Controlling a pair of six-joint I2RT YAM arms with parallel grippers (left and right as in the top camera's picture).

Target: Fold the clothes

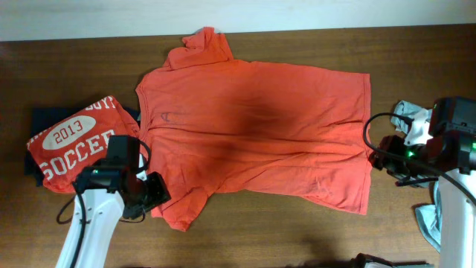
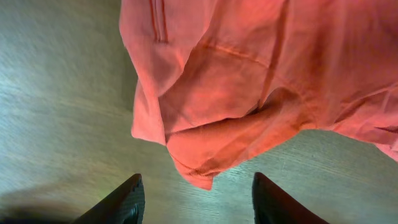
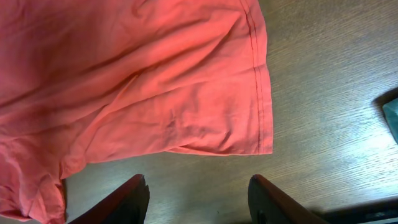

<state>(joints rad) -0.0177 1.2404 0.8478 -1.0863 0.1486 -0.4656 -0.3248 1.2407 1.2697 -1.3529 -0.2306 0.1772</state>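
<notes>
Axis: you have the spread shirt (image 1: 253,126) lying flat with its long axis left to right across the frame; neck to the left, hem to the right.
Sleeves: one points to the upper edge of the frame, the other to the lower left.
Position: it takes up the middle of the table (image 1: 416,52).
Appearance: orange-red, short-sleeved, lightly creased, with a darker patch across the middle; stitched hem straight along the right side.
Neck mark: a small mark sits just inside the neck, too small to read.
Folded shirt (image 1: 71,145): left of the frame, same orange-red, white lettering facing up.
Writing: "2013" in a white oval and "SOCCER" beneath it; the arc of letters above is cut off and not legible.
Navy shirt (image 1: 44,115): under the folded shirt, showing at its upper left.
Grey shirt (image 1: 407,112): right edge of the frame, partly hidden by your right arm.
Left gripper (image 2: 196,186): fingers apart and empty, just short of the lower sleeve.
Right gripper (image 3: 198,186): fingers apart and empty, over bare wood just beside the hem corner.
</notes>
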